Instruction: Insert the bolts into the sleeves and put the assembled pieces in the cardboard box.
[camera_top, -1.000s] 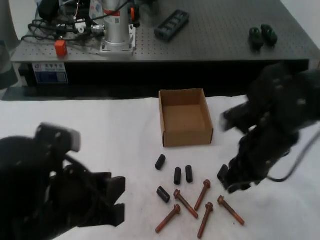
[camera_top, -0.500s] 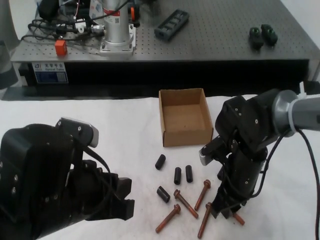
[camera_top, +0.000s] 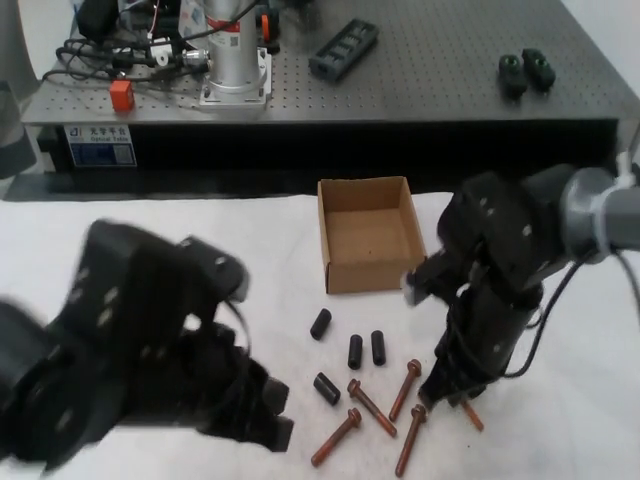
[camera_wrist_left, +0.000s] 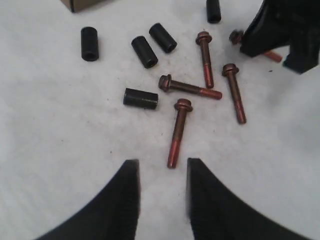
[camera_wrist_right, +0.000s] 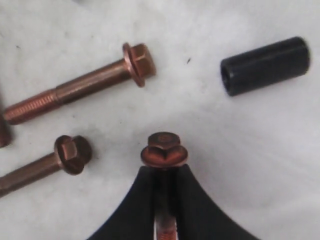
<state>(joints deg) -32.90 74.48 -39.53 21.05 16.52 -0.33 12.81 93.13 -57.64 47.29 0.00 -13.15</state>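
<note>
Copper-coloured metal, probably stiff, light and slick, the bolt (camera_wrist_right: 164, 150) is just off the bench (camera_wrist_right: 235, 160) near a sleeve (camera_wrist_right: 265, 65), its shank clamped by the right end effector (camera_wrist_right: 164, 180); the left end effector (camera_wrist_left: 160, 200) hangs open.

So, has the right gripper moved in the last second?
Yes. The right gripper has come nearer the camera, away from the cardboard box, onto a bolt.

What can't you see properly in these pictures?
Left arm: blurred, high view.
Bolt: shank mostly hidden between the right fingers, right wrist view.
Sleeve: cut off by the picture's edge, left wrist view.
Box: cut off by the edge save one corner, left wrist view.
</note>
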